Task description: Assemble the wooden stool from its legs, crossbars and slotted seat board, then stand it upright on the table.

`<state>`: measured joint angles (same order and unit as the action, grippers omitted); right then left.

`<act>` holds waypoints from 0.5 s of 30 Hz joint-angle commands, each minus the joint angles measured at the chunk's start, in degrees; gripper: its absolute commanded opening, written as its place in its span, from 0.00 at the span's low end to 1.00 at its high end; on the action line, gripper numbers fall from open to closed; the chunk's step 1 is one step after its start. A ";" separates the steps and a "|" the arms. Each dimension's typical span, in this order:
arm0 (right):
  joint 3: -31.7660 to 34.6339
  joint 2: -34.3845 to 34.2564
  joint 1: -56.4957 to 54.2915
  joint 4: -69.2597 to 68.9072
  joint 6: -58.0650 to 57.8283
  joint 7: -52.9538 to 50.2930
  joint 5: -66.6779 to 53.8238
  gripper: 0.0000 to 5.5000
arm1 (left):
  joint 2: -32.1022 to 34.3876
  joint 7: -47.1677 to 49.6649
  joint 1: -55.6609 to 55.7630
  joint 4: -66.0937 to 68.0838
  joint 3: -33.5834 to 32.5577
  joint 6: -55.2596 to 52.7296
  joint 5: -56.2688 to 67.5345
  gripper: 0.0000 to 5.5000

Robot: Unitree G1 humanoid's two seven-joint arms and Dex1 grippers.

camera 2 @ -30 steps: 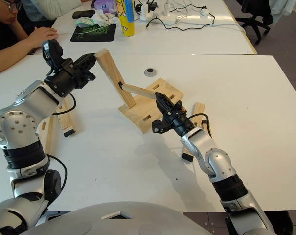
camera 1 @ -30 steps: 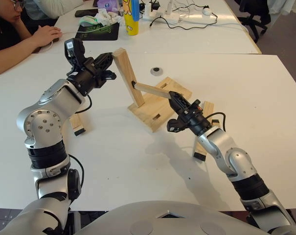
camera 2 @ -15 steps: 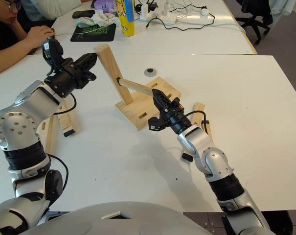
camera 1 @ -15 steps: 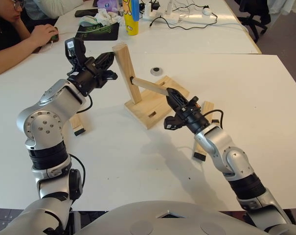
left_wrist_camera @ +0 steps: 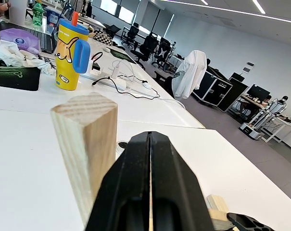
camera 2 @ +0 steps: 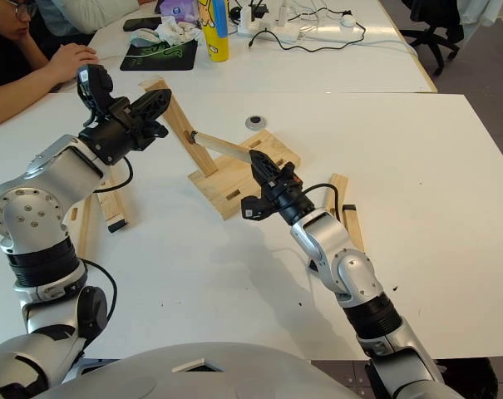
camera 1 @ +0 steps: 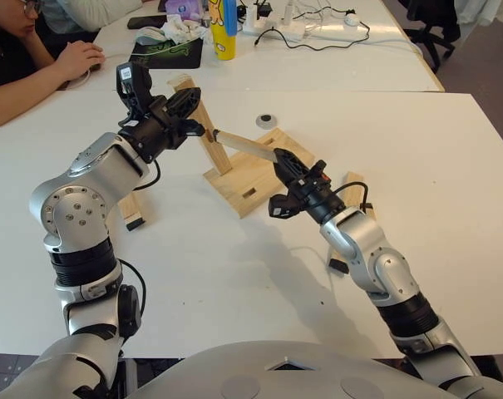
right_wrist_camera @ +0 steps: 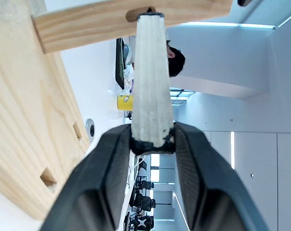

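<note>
Jaws of the right gripper [right_wrist_camera: 152,134] pinch the near end of the crossbar [camera 1: 247,145], with that arm stretched low and forward over the white surface [camera 1: 401,150]. The crossbar's far end sits just outside the slot in the tilted leg [camera 1: 216,154], which stands on the seat board [camera 1: 253,176]. The left gripper [left_wrist_camera: 149,139], its forearm raised, sits just beside the leg's top, jaws pressed together.

The right gripper [camera 1: 281,159], clamped on the thin pale wooden crossbar [camera 1: 247,146], shifts toward the left gripper [camera 1: 191,104]. The square light-wood leg [camera 1: 214,155] at the bar's far end leans until its top sits beside the left gripper, and the flat slotted seat board [camera 1: 253,178] slides along with it.
</note>
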<state>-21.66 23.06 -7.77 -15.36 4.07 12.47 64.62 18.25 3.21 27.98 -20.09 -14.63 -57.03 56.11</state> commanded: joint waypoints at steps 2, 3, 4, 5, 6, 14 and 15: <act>-0.20 -0.88 -0.82 -1.88 -1.20 1.55 -0.12 0.24 | 0.63 -0.18 1.11 -0.41 -0.27 -1.07 0.32 0.00; -0.04 -0.72 -0.49 -1.95 -1.22 1.36 -0.09 0.24 | 0.86 -0.07 1.60 -0.79 -0.47 -1.12 0.45 0.00; 0.02 -0.45 -0.28 -1.73 -1.00 1.07 -0.15 0.24 | 1.00 0.42 2.49 -1.85 -1.07 -1.13 1.27 0.00; 0.06 -0.22 -0.04 -1.54 -0.84 0.83 -0.21 0.24 | 1.10 1.01 3.91 -2.84 -1.87 -1.09 2.45 0.00; 0.11 -0.05 0.19 -1.43 -0.76 0.66 -0.27 0.24 | 1.29 1.67 5.67 -3.55 -2.73 -1.02 3.52 0.00; 2.97 1.03 1.20 0.29 -1.02 -0.80 -4.01 0.24 | 11.39 3.67 18.99 1.74 -13.12 4.75 4.71 0.00; 3.37 1.17 1.14 0.35 -1.16 -0.97 -4.40 0.24 | 13.23 3.15 17.84 4.18 -14.20 5.91 2.42 0.00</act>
<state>-19.82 23.57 -6.39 -15.35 3.35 12.26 61.47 27.03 6.66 47.45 -21.36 -25.61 -53.19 63.36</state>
